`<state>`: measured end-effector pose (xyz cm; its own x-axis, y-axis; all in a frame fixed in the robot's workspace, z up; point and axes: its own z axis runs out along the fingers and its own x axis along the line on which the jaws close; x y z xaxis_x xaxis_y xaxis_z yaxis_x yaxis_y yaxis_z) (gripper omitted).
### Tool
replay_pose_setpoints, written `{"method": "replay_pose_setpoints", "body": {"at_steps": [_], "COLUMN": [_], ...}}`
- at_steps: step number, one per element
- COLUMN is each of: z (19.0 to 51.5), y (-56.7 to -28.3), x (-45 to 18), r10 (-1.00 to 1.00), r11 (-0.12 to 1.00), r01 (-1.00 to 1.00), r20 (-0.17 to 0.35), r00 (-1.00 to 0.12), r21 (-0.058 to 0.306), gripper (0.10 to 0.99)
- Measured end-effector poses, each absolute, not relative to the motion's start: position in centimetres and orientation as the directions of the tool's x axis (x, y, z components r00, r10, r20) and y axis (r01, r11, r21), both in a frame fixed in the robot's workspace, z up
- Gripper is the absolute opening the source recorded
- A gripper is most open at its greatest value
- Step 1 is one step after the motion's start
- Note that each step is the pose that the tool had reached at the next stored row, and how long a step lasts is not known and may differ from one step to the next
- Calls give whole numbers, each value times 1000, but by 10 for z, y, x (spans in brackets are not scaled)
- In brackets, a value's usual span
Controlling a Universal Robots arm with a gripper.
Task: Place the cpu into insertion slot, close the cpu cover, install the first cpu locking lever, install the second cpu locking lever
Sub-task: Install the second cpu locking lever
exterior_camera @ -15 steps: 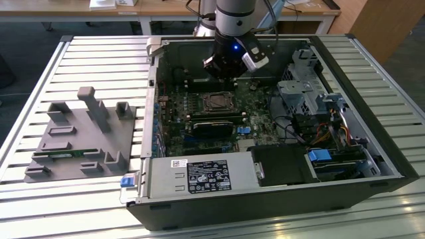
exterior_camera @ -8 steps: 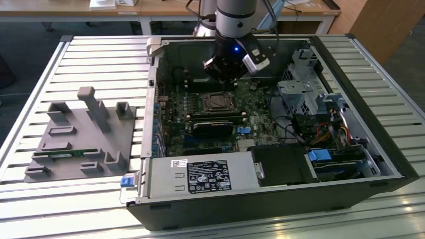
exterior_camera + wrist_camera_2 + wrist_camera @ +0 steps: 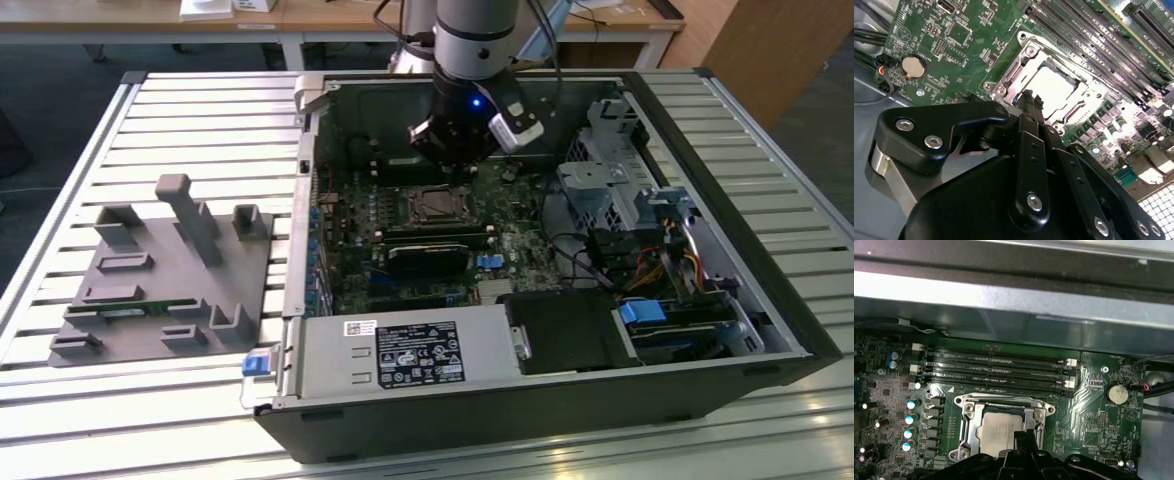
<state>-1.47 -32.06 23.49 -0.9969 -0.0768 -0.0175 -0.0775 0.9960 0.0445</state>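
- Green circuit board [image 3: 400, 225] fills the floor of the open computer case [image 3: 747, 270], which lies on its side on a slatted metal table [image 3: 80, 150].
- The robot arm [image 3: 474, 40] reaches down into the case, its gripper [image 3: 447, 160] hanging just above the socket area, on the far side of it in the exterior view.
- There's the insertion slot [image 3: 434, 207], a dark square on the board in the exterior view, right under the tool.
- In both wrist views the cpu [image 3: 1054, 90] [image 3: 999, 432] sits flat inside that slot, its dull silver top facing up.
- The cpu cover [image 3: 1024, 65] [image 3: 970, 427], a shiny metal frame, lies down around the chip, which shows through its window.
- In the second wrist view the 2 black fingers [image 3: 1030, 107] stand pressed together, nothing between them, tips just at the near edge of the frame; whether they touch it I cannot tell.
- In the first wrist view the finger tips [image 3: 1024, 437] overlap the chip's edge.
- 4 long memory slots [image 3: 999, 370] run beside the socket, next to the case wall.
- A round coin battery [image 3: 1116, 394] [image 3: 913, 66] sits on the board, well apart from the socket.
- Outside the case, at the exterior view's left, a grey plastic holder [image 3: 160, 280] rests on the table.
- More memory slots lie just beside the socket, nearer the camera.
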Motion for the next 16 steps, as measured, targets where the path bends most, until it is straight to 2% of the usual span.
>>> {"method": "replay_pose_setpoints", "body": {"at_steps": [16], "z": [235], "y": [-328], "x": [-15], "r10": [-77], "r11": [996], "r01": [-77], "r20": [-18], "r00": [-997], "r21": [44], "gripper": [106]}}
